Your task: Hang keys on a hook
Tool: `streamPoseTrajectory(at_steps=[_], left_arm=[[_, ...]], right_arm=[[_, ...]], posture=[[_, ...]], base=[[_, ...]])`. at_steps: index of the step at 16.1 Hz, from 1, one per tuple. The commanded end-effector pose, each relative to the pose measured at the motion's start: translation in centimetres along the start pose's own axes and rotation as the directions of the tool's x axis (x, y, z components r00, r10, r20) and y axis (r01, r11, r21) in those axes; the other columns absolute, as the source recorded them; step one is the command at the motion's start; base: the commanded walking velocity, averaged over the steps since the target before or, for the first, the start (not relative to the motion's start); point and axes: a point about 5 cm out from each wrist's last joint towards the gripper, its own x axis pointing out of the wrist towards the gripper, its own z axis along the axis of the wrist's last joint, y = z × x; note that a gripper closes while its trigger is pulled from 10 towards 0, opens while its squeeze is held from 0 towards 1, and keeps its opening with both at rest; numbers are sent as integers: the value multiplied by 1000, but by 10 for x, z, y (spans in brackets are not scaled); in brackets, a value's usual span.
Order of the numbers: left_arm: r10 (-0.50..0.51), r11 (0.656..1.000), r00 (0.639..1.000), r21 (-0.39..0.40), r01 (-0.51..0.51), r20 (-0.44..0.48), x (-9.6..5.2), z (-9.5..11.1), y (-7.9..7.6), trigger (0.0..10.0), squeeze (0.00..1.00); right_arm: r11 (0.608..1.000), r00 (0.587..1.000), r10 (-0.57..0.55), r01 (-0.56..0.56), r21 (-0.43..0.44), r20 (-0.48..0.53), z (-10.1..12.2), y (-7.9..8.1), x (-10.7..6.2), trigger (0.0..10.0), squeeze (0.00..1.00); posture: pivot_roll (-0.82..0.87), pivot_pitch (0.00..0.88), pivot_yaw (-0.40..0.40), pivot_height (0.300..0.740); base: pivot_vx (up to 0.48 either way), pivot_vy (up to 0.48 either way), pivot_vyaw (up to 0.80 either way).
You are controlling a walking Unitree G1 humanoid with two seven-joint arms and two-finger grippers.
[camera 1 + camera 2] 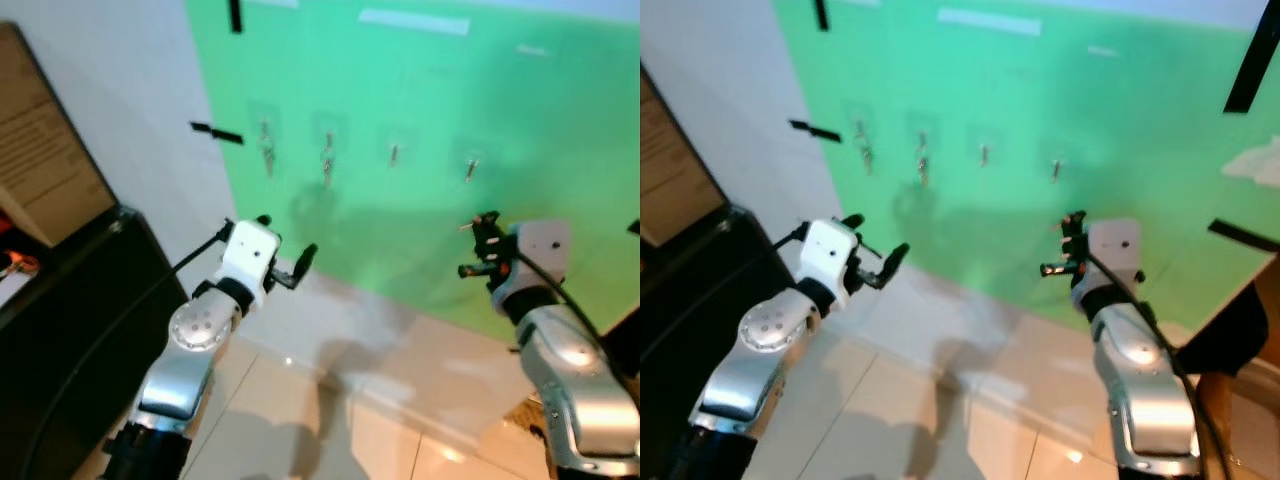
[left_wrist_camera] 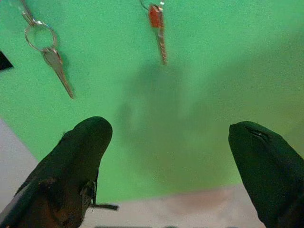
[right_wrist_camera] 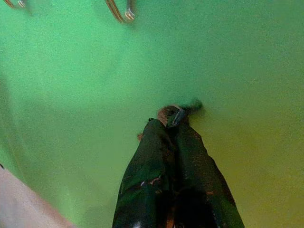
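Four small hooks sit in a row on the green wall panel (image 1: 430,110). A silver key on a ring (image 2: 52,59) hangs from the leftmost hook (image 1: 266,135). A red-headed key (image 2: 158,23) hangs from the second hook (image 1: 327,145). The third hook (image 1: 393,153) and fourth hook (image 1: 470,168) look bare. My right gripper (image 1: 480,245) is raised below the fourth hook, a short way off the wall, shut on a small key (image 3: 183,111) that pokes out past its tips. My left gripper (image 1: 285,240) is open and holds nothing, below the two hung keys.
A black cabinet (image 1: 60,300) stands at the left with a cardboard box (image 1: 40,150) on it. Black tape strips (image 1: 216,132) mark the wall. Dark furniture (image 1: 1240,330) stands at the right edge. Pale floor tiles (image 1: 330,420) lie below the wall.
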Motion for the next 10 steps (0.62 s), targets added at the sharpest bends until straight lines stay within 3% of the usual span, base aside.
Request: streamPoseTrajectory(at_steps=[1, 5, 10], left_arm=[[9, 1000, 1000, 10, -9, -15, -5, -3, 5, 10000, 0], [-78, 997, 997, 11, 78, -25, -9, -4, 2, 10000, 0], [-152, 988, 988, 19, 153, -32, -11, -2, 3, 10000, 0]], right_arm=[[997, 997, 73, -74, 23, 39, 7, 11, 2, 10000, 0], [987, 985, 158, -159, 10, 65, 13, 15, 5, 10000, 0], [965, 958, 264, -263, -19, 113, 28, 25, 21, 10000, 0]], posture=[[-95, 0, 14, 740], [-88, 0, 13, 740], [-82, 0, 25, 740]], base=[[0, 0, 0], [0, 0, 0], [0, 0, 0]])
